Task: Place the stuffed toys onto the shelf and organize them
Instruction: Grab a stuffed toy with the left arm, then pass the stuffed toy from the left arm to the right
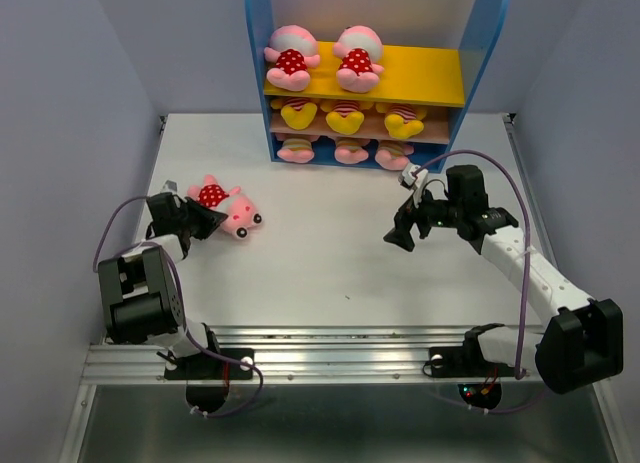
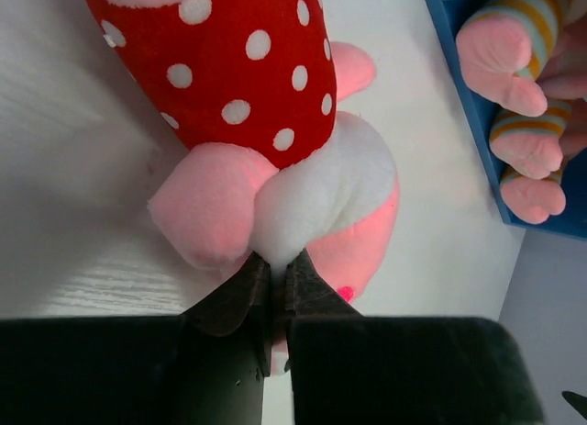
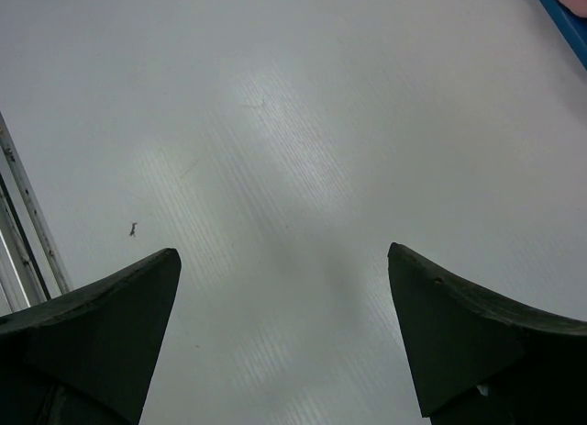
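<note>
The left hand pinches only a thin fold of white plush on the red-dotted pig, which lies on the desk front-left of the shelf. When lifted, the pig could slip free. Meanwhile the right hand hangs spread and empty.

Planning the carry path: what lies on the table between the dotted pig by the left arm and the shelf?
Nothing: the top view shows only bare table between the dotted pig and the shelf.
</note>
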You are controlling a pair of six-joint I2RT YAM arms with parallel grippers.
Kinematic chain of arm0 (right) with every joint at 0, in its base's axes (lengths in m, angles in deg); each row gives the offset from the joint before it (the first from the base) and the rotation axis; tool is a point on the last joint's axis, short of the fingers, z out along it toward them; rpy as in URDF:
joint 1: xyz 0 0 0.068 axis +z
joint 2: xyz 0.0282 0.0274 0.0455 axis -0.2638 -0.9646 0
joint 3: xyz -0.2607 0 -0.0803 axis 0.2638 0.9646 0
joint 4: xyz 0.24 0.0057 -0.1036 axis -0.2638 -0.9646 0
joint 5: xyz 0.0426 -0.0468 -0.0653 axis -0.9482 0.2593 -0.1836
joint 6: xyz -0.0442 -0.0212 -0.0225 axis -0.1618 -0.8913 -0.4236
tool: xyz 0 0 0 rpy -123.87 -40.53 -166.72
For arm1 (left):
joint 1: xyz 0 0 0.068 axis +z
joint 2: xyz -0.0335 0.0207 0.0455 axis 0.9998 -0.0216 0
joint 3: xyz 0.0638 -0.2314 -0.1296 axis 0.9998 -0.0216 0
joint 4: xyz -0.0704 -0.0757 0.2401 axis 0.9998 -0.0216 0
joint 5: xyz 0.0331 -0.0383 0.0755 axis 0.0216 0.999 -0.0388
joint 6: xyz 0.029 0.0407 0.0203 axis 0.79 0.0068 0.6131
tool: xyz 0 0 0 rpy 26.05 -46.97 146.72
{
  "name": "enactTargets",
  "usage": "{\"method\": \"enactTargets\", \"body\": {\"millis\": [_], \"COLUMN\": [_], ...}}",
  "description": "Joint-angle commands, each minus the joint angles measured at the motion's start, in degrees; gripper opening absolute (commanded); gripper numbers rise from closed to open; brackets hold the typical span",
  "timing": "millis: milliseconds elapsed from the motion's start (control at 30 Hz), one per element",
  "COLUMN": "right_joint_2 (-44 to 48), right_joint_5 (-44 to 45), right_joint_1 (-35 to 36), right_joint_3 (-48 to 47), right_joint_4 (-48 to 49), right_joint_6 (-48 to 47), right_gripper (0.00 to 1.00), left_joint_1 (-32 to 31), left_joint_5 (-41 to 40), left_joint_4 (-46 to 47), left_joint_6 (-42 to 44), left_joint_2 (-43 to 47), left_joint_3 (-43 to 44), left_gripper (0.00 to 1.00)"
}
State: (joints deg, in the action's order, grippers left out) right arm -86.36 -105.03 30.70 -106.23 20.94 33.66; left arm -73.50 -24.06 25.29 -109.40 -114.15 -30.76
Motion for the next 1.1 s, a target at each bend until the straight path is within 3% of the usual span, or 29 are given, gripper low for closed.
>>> {"method": "enactTargets", "body": {"millis": [0,133,167,233,267,333,433,467,567,600,700,833,1067], "right_joint_2": [1.14,2.45,3.07,6.04,7.37,10.09,11.08,10.20,10.63,10.55,8.19,5.98,3.96], "right_joint_5": [0.13,0.48,0.48,-1.09,-2.41,-8.62,-14.02,-14.63,-15.08,-16.30,-20.25,-25.36,-7.01], "right_joint_1": [-0.28,-0.28,-0.28,-0.28,-0.28,-0.28,-0.28,-0.28,-0.28,-0.28,-0.28,0.76,13.59], "right_joint_3": [0.75,0.75,1.10,2.07,4.07,5.84,1.65,-0.11,-5.47,-8.62,-14.08,-20.24,-18.94], "right_joint_4": [2.54,2.45,2.45,2.36,2.28,-0.08,-16.13,-25.49,-33.90,-35.76,-44.02,-47.82,-43.34], "right_joint_6": [-1.08,-2.04,-3.44,-6.25,-10.71,-21.92,-36.36,-45.46,-51.95,-52.84,-55.83,-54.44,-46.79], "right_gripper": [1.00,1.00,1.00,1.00,1.00,1.00,1.00,1.00,1.00,1.00,1.00,1.00,0.98], "left_joint_1": [0.20,-3.92,-5.67,-14.18,-18.21,-25.16,-27.48,-29.40,-36.16,-42.19,-52.13,-62.25,-71.78], "left_joint_5": [10.19,13.38,13.65,11.29,6.58,4.17,7.75,10.11,11.98,11.98,12.24,11.28,8.91], "left_joint_4": [7.08,6.93,5.10,-6.39,-10.53,-18.78,-25.58,-26.73,-29.73,-29.81,-29.99,-30.08,-36.22], "left_joint_6": [2.13,8.09,13.59,21.34,28.26,31.13,32.45,33.07,34.91,33.87,32.46,31.75,35.97], "left_joint_2": [1.15,7.65,11.32,15.38,16.36,17.68,18.13,18.39,18.92,18.75,15.94,10.32,-2.25], "left_joint_3": [1.87,2.38,4.13,7.73,11.32,13.45,14.69,14.61,14.95,15.30,17.49,21.36,33.83], "left_gripper": [0.06,0.02,0.02,0.02,0.02,0.02,0.02,0.02,0.02,0.02,0.02,0.02,0.02]}}
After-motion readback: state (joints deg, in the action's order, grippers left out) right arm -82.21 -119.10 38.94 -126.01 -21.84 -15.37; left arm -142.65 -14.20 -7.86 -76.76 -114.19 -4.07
